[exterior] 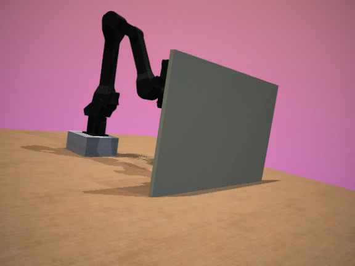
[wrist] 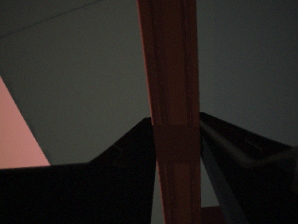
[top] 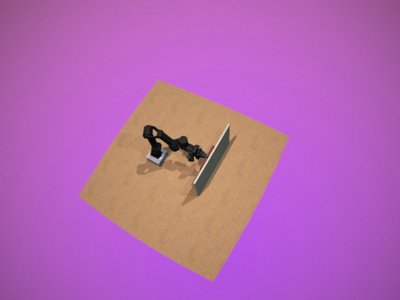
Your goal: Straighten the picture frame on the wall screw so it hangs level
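The red picture frame (top: 212,148) (wrist: 172,65) is on the arm's side of the upright grey wall panel (top: 219,153) (exterior: 216,129) (wrist: 90,85). In the wrist view one red bar of it runs from the top edge to the bottom edge of the picture, leaning a little. My gripper (top: 207,157) (wrist: 176,122) is shut on this bar, with one dark finger on each side. In the exterior view the panel hides the frame and the fingertips. The screw and the notched strip are not visible, and I cannot tell from these views how level the frame is.
The panel stands on the wooden floor board (top: 156,215) (exterior: 185,228). The arm's pale base block (top: 156,159) (exterior: 100,146) stands on the same side of the panel as the frame. Another piece of dark red (wrist: 212,215) shows at the bottom of the wrist view.
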Available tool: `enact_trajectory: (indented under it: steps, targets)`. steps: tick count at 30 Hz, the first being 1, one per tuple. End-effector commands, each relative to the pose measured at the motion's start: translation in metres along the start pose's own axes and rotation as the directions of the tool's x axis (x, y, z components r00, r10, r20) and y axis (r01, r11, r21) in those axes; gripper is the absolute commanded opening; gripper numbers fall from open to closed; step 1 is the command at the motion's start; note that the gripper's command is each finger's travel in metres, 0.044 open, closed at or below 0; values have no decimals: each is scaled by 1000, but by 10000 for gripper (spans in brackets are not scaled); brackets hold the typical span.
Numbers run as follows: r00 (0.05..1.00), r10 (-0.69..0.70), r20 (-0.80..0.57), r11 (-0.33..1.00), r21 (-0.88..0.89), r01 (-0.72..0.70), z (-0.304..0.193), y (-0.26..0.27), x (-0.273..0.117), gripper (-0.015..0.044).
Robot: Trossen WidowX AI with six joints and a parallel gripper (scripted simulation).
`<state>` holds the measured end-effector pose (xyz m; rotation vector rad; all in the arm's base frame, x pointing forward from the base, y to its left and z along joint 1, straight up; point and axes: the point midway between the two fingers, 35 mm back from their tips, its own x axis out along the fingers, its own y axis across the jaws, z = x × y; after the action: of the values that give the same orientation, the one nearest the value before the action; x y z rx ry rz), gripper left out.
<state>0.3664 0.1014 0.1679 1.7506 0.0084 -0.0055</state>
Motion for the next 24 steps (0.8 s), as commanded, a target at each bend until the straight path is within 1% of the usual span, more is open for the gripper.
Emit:
enact_trajectory:
  steps: [1, 24]
  targets:
    - [1000, 23, -1, 1000, 6, -23, -2, 8, 1, 0]
    - [1000, 23, -1, 1000, 6, -23, -7, 8, 1, 0]
